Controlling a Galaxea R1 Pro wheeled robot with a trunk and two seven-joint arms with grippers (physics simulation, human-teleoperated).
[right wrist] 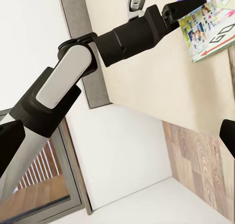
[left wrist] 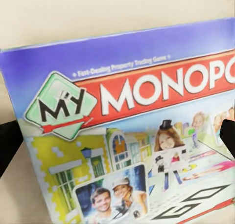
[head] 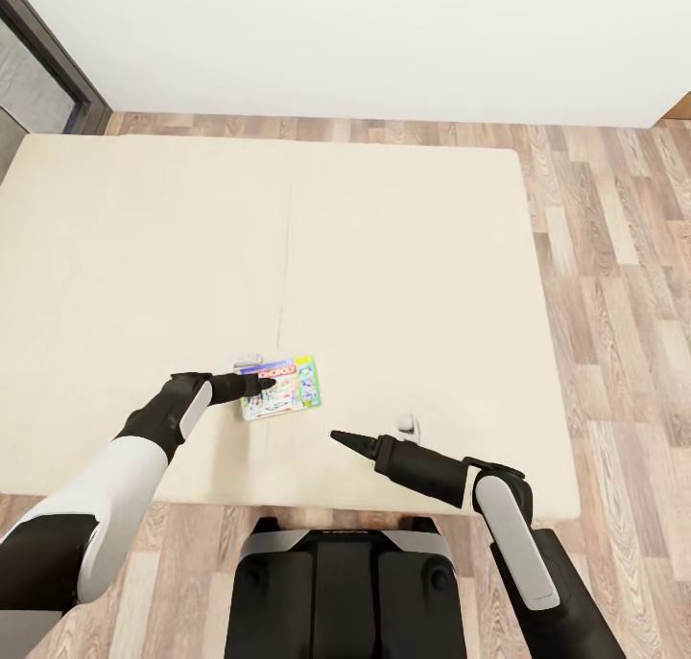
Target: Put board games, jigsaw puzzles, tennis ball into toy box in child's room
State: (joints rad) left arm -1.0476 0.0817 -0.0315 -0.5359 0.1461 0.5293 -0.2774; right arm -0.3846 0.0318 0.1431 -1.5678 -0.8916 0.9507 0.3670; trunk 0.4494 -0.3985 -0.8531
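Left hand at board game's edge on bed.

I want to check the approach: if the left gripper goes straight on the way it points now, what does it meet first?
Most likely the board game on the bed: the left gripper already lies over its near edge, though contact is unclear.

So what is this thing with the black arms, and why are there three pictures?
It is a robot with two arms, drawn inside a computer simulation. The big picture comes from a camera on its head, looking down at a beige bed. The other two come from cameras near each wrist. One board game, a Monopoly box, lies flat on the bed. The left fingers reach over the box's edge, with a dark tip on each side of it, but I cannot tell if they grip it. The right arm hovers nearby and holds nothing.
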